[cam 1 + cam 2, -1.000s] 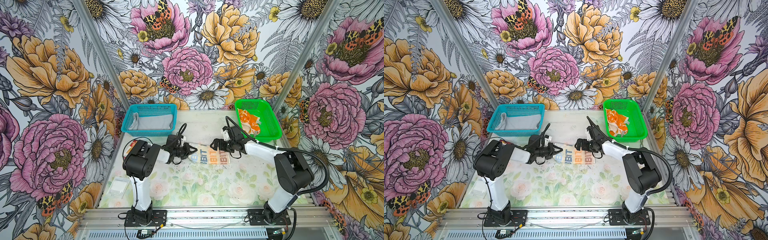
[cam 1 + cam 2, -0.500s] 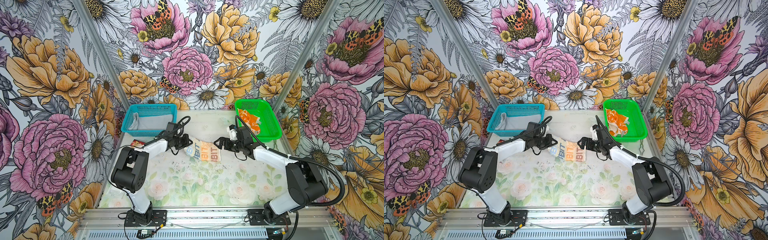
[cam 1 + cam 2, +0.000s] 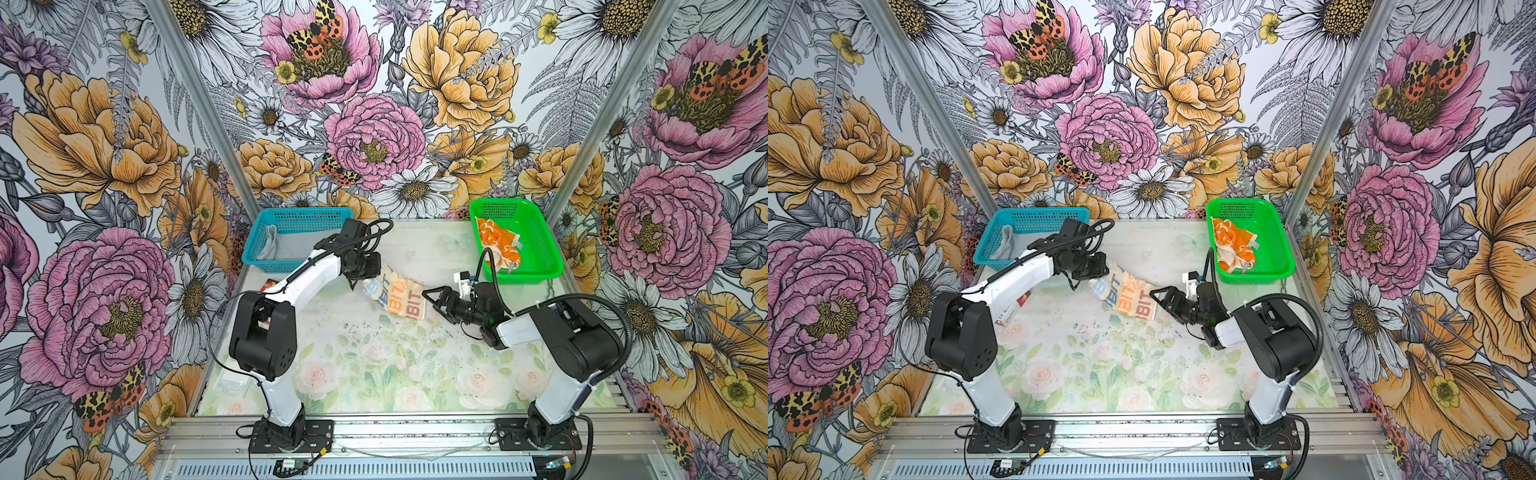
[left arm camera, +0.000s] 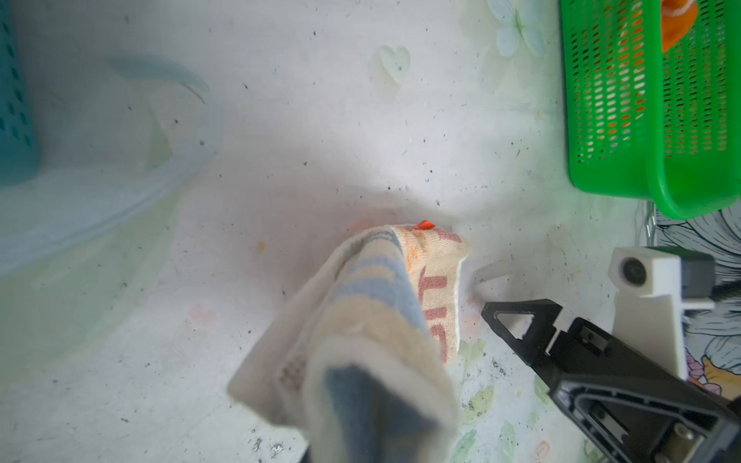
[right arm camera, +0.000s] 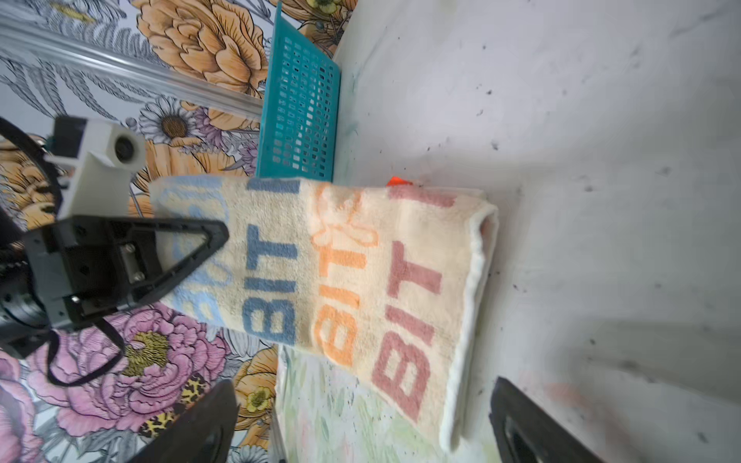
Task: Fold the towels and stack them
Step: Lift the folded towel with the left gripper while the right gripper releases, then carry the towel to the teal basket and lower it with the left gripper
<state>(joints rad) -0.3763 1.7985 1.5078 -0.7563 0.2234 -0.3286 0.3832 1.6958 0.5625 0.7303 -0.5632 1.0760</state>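
Observation:
The cream towel with "RABBIT" lettering [image 3: 395,293] [image 3: 1127,297] [image 5: 353,280] lies folded at the table's middle back. My left gripper [image 3: 365,276] [image 3: 1100,272] is shut on its left end, which hangs raised off the table; in the left wrist view the cloth [image 4: 381,320] hides the jaws. My right gripper [image 3: 432,301] [image 3: 1156,299] [image 5: 361,433] stands open at the towel's right end, one finger on either side of that corner. The grey towel [image 3: 286,247] lies in the teal basket. The orange towel [image 3: 496,243] lies in the green basket.
The teal basket [image 3: 307,216] stands at the back left and the green basket [image 3: 540,257] at the back right. A red-and-white box [image 3: 1013,311] lies under the left arm. A flat white packet [image 3: 235,380] sits near the front left edge.
My left gripper has moved back toward the teal basket, lifting the towel's left end with it. The right gripper stayed open and has sunk to the towel's right end.

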